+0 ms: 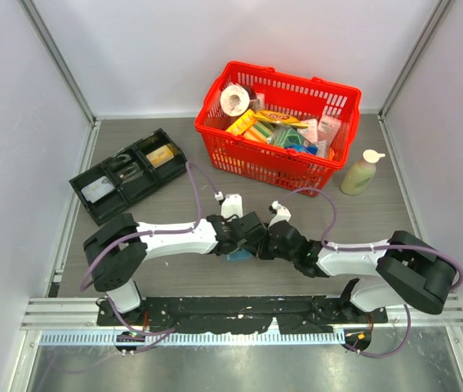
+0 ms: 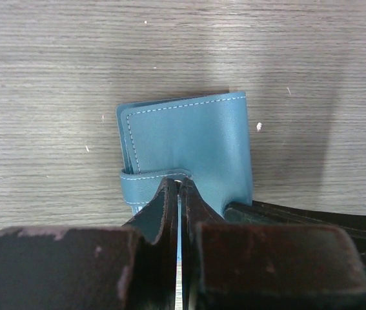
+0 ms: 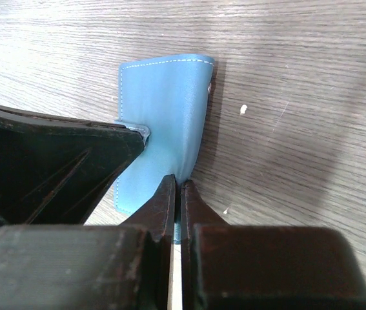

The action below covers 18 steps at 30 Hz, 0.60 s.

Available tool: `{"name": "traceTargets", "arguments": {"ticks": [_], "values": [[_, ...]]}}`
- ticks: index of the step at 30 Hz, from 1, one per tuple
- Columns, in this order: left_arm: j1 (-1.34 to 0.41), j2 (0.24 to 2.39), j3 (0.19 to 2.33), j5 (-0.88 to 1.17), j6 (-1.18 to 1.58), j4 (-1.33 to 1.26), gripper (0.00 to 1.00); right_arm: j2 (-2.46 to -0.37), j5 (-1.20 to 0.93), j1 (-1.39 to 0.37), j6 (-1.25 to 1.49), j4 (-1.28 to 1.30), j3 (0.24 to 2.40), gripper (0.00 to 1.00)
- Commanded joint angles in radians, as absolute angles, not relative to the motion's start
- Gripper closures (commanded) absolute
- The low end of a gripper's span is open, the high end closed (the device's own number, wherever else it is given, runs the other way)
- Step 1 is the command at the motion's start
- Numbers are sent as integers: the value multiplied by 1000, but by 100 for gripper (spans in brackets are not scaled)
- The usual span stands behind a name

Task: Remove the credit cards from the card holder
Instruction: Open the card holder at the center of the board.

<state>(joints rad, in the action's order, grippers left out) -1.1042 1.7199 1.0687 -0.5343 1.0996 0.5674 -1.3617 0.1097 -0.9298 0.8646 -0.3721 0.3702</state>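
The blue card holder (image 2: 189,142) lies closed on the wooden table, its strap (image 2: 137,179) across the left edge. My left gripper (image 2: 178,184) is shut on the strap tab. My right gripper (image 3: 177,184) is shut on the holder's folded edge (image 3: 170,116). In the top view both grippers (image 1: 251,237) meet over the holder (image 1: 238,255), which is mostly hidden under them. The credit cards are hidden inside the closed holder.
A red basket (image 1: 276,122) full of goods stands at the back. A black compartmented tray (image 1: 129,174) sits at the back left. A cream bottle (image 1: 360,173) stands to the right of the basket.
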Motion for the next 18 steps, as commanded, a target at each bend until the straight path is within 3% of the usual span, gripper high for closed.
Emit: {"name": "traceTargets", "arguments": {"ticks": [1, 15, 18], "values": [[-1045, 1682, 916, -609, 1138, 724, 100, -1281, 175, -888, 874, -296, 330, 99], [-920, 1392, 680, -480, 1157, 506, 100, -1278, 126, -861, 838, -308, 339, 99], [-919, 1341, 669, -466, 1157, 489, 99, -1270, 130, -861, 801, -273, 367, 94]]}}
